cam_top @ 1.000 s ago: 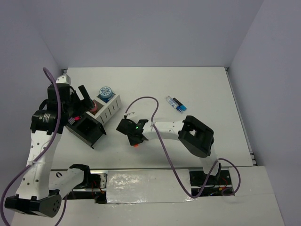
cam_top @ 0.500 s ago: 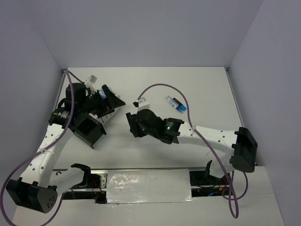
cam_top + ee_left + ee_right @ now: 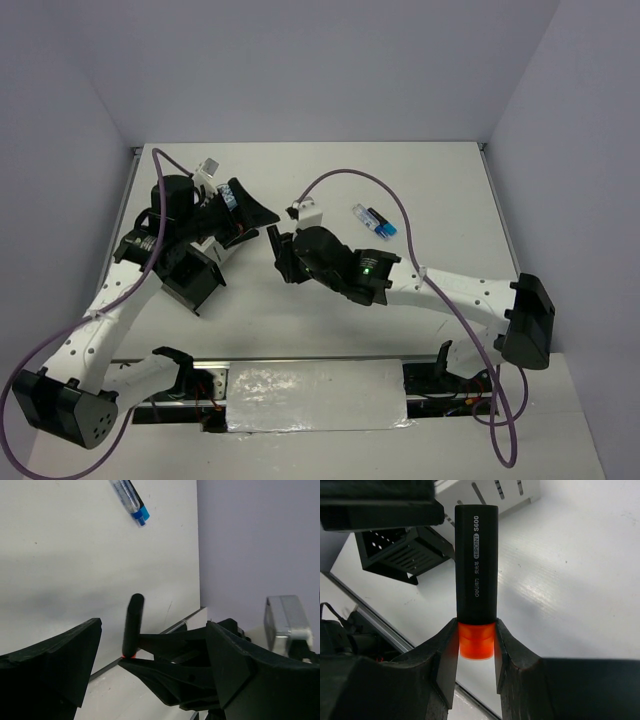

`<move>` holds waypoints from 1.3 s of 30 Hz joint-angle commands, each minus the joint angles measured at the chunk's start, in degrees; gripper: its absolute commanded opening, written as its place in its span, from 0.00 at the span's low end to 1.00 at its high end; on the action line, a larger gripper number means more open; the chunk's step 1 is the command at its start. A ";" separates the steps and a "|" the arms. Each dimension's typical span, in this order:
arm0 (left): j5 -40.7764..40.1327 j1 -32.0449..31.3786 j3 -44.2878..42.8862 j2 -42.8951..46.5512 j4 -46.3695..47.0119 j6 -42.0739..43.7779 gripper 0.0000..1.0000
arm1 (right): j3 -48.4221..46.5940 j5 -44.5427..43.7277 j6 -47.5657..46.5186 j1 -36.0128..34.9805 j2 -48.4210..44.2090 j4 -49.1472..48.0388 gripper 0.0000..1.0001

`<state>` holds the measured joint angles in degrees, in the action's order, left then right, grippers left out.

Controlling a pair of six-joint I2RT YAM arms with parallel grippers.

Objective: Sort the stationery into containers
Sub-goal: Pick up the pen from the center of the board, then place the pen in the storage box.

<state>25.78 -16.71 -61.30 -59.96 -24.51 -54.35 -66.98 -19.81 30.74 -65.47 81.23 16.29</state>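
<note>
Right pincer (image 3: 476,647): pinches the orange highlighter (image 3: 476,565) by its orange end, long axis running to 12 o'clock in the wrist view, black organizer (image 3: 190,278) near at 9 o'clock from above, left pincer (image 3: 152,630) gaping empty

The highlighter (image 3: 476,570) has a matt black plastic body (orange end glossier) above the smooth, faintly shiny table (image 3: 570,590).
</note>
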 commanded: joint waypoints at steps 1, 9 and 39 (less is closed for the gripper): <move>-1.87 -0.17 0.13 -0.24 0.08 0.38 0.97 | -2.72 -2.86 -0.95 -0.09 -3.09 -3.90 0.00; 1.81 -0.60 1.88 -1.21 7.27 -2.43 0.83 | -3.59 2.32 -3.41 -0.01 -2.31 -8.03 0.00; -74.73 15.56 -5.44 -4.81 -5.13 29.10 0.00 | 12.57 17.00 -6.13 22.58 -18.03 -4.69 1.00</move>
<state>-37.12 -2.76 -69.80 -65.12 -37.04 -31.00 -56.49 -3.60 25.63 -43.09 65.71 11.57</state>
